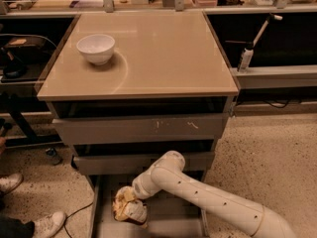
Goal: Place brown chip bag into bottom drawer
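1. Setting: workshop with a speckled floor and cluttered benches along the back. A three-drawer metal cabinet with a tan cabinet top [148, 58] stands centre frame.
2. Far left: a bystander's sneakers [15, 182] on the floor, well apart from the drawers.
3. Left on the top: a white bowl [96, 47], upright. Not part of this job.
4. Below the two taller drawer fronts, the bottom drawer [106, 223] is pulled out, a flat tray with side rails.
5. The brown chip bag [130, 211] is inside that tray's footprint, towards the left half, crumpled. It looks down on or just above the drawer floor; I can't tell whether it's resting.
6. The gripper [131, 197] is at the bag's upper edge, reaching in from the right and tucked under the middle drawer front [124, 163]. The wrist and bag hide its working end, so I cannot tell whether it's clamped on the bag or let go.
7. Key relation: the bag sits directly below and slightly forward of the gripper, touching it. Its long axis runs roughly front to back along the drawer.
8. The white arm [213, 202] comes in diagonally from lower right, over the drawer's right rail.
9. Judgement: the placement looks nearly done. What's left is release, unless that's already done, and a retreat up and to the right, clear of the middle drawer front.
10. Far right: a spray bottle [246, 58] on the side ledge, irrelevant.
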Robot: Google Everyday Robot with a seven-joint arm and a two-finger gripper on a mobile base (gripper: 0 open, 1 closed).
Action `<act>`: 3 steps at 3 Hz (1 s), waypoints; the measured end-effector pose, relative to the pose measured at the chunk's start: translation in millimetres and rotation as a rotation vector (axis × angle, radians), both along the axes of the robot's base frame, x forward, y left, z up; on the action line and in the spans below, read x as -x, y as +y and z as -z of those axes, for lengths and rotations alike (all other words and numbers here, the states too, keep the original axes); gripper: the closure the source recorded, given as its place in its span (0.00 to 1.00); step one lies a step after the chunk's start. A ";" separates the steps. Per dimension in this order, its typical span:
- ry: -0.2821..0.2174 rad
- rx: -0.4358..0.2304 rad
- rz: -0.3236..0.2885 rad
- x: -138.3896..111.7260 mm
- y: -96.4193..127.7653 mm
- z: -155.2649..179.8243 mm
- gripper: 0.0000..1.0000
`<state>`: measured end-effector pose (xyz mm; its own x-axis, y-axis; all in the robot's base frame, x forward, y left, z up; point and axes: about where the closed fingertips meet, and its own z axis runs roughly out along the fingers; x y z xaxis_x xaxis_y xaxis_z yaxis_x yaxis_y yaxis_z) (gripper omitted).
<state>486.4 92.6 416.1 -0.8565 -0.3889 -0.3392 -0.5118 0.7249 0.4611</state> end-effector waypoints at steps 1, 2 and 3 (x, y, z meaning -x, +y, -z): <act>0.011 0.026 0.011 -6.6 -6.9 22.8 1.00; 0.008 0.085 0.031 -14.6 -24.4 37.8 1.00; -0.005 0.167 0.043 -24.8 -47.3 43.6 1.00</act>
<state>511.2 45.2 372.5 -0.8722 -0.4029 -0.2773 -0.4803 0.8125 0.3304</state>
